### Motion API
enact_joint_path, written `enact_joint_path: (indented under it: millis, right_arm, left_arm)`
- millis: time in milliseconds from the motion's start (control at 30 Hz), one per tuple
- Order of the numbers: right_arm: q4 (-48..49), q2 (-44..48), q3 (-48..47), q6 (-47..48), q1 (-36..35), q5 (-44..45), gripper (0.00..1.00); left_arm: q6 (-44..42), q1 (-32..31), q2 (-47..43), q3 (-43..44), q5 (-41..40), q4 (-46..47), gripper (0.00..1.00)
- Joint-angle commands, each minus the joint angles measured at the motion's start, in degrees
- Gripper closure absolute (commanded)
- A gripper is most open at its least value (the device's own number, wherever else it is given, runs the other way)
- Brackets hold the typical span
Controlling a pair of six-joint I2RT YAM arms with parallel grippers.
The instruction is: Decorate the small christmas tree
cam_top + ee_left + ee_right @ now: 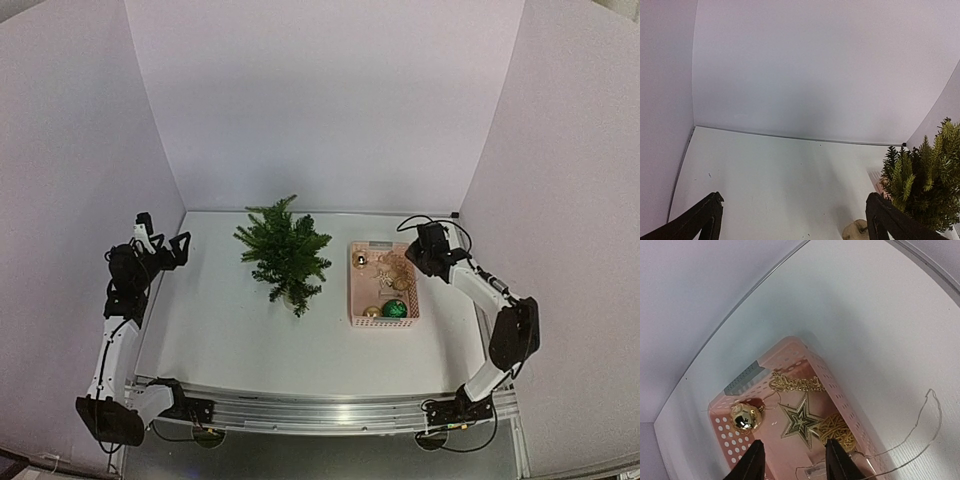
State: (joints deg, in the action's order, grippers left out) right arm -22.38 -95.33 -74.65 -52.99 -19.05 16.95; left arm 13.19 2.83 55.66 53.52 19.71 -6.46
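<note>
The small christmas tree (285, 255), dark green and bushy, stands upright mid-table; it also shows at the right edge of the left wrist view (926, 182), with its pale base (856, 231). The pink basket (351, 292) to its right holds a gold bauble (745, 417), a gold star (801, 422), a gold wicker ball (837, 430), gold script lettering (795, 384) and a green bauble (395, 308). My right gripper (795, 462) is open and empty above the basket's far end. My left gripper (797, 227) is wide open and empty, held up left of the tree.
A thin wire light string (920, 425) lies looped on the table outside the basket's (815, 356) right wall and runs into it. Pale walls close in the table at the back and both sides. The basket sits close to the right arm (480, 285).
</note>
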Motion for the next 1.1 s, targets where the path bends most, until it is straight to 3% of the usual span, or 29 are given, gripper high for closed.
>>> enact_joint_path:
  millis: [0, 133, 200, 700, 1067]
  right_arm:
    - [2.07, -1.71, -3.19, -0.24, 0.08, 1.44, 0.77]
    - [2.08, -1.79, -2.99, -0.07, 0.09, 1.4, 0.96]
    - [2.07, -1.65, -2.96, -0.08, 0.07, 1.1, 1.0]
    - [1.88, 2.55, -6.33, 0.55, -0.53, -10.28, 1.0]
    - [1.28, 4.42, -11.14, 0.97, -4.14, -11.01, 1.0]
  left_arm:
    - [2.06, 0.07, 0.06, 0.53, 1.53, 2.14, 0.0]
    - [3.21, 0.07, 0.25, 0.67, 1.92, 2.28, 0.0]
    - [3.66, 0.06, 0.33, 0.71, 2.58, 2.55, 0.0]
    - [3.08, 0.05, 0.52, 0.14, 3.0, 4.8, 0.0]
    - [2.15, 0.07, 0.17, 0.09, 3.02, 6.24, 0.0]
